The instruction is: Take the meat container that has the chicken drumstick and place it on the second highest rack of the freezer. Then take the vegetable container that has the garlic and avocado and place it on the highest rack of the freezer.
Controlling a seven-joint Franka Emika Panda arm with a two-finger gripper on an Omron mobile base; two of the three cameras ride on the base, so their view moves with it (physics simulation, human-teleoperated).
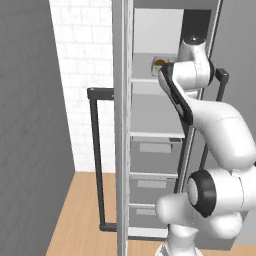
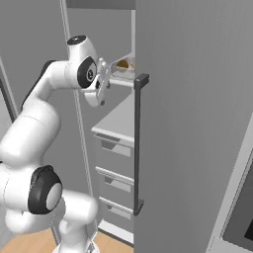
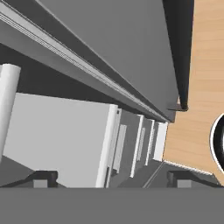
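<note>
Right base view | jaws wide, empty | freezer door [image 2: 197,123] hides only container's right edge

Freezer [image 1: 150,120] body: matt grey, smooth, metal-like; bar handle [image 1: 97,160] matt black. Floor [image 1: 82,210] light wood-grain. Wall [image 1: 85,65] white tile, arm [image 1: 220,130] glossy white plastic.

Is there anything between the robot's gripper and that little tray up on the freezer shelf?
Nothing: in the right base view the open gripper hangs just outside the shelf edge, with only a bare gap to the tray.
</note>
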